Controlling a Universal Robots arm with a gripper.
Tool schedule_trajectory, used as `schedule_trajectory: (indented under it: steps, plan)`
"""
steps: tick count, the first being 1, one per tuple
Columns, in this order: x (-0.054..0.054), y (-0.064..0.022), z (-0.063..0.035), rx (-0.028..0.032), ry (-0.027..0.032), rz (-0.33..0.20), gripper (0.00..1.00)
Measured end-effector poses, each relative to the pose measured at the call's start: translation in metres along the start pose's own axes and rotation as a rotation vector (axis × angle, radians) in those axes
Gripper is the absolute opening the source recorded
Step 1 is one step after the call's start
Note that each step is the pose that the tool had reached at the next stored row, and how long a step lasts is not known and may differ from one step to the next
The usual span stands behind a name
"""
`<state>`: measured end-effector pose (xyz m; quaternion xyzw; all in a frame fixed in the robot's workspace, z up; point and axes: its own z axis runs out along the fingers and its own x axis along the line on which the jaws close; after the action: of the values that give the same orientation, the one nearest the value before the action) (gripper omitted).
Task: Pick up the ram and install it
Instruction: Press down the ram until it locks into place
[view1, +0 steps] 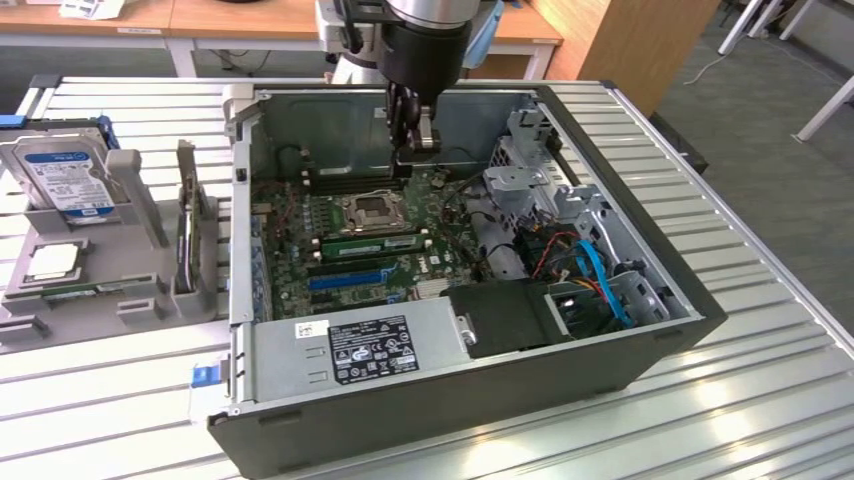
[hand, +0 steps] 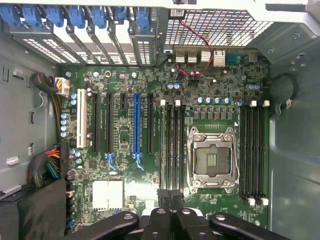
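A long thin green ram (view1: 371, 241) sits in one of the black memory slots just in front of the CPU socket (view1: 374, 210) on the motherboard, inside the open computer case (view1: 481, 420). My gripper (view1: 415, 150) hangs above the motherboard with its two fingers pressed together and nothing between them. In the wrist view the shut gripper (hand: 170, 196) is over the near end of the bank of memory slots (hand: 173, 145) beside the CPU socket (hand: 211, 159). A second slot bank (hand: 252, 150) lies on the socket's other side.
A grey parts holder (view1: 134, 290) at the exterior view's left carries a blue-labelled hard drive (view1: 60, 180) and a thin board on edge (view1: 187, 235). The power supply (view1: 360, 350), drive cage (view1: 534, 190) and cables (view1: 594, 275) crowd the case. A blue slot (hand: 136, 122) lies among the expansion slots.
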<state>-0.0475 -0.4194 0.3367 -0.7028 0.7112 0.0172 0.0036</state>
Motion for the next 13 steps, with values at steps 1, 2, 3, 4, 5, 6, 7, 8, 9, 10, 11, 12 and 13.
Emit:
schedule_trajectory:
  steps: [1, 2, 3, 4, 5, 6, 7, 8, 9, 10, 11, 12, 13]
  plan:
    - [0.0000, 0.0000, 0.0000, 0.0000, 0.0000, 0.000, 0.10]
    - [0.0000, 0.0000, 0.0000, 0.0001, 0.0000, 0.000, 0.10]
    - [0.0000, 0.0000, 0.0000, 0.0001, 0.0000, 0.000, 0.10]
    - [0.0000, 0.0000, 0.0000, 0.0000, -0.0001, 0.000, 0.10]
    - [0.0000, 0.0000, 0.0000, 0.0001, -0.0001, 0.000, 0.10]
    - [0.0000, 0.0000, 0.0000, 0.0001, 0.0000, 0.000, 0.10]
    - [0.0000, 0.0000, 0.0000, 0.0000, 0.0000, 0.000, 0.10]
    - [0.0000, -0.0002, 0.0000, 0.0000, 0.0000, 0.000, 0.10]
    - [0.0000, -0.0004, 0.0000, 0.0000, 0.0000, 0.000, 0.10]
    - [0.0001, -0.0008, 0.0000, 0.0001, 0.0000, 0.000, 0.10]
    - [0.0000, -0.0011, -0.0001, 0.0000, 0.0001, 0.000, 0.10]
    - [0.0000, -0.0015, 0.0000, 0.0000, 0.0000, 0.000, 0.10]
    - [0.0000, -0.0018, 0.0000, 0.0000, 0.0000, 0.000, 0.10]
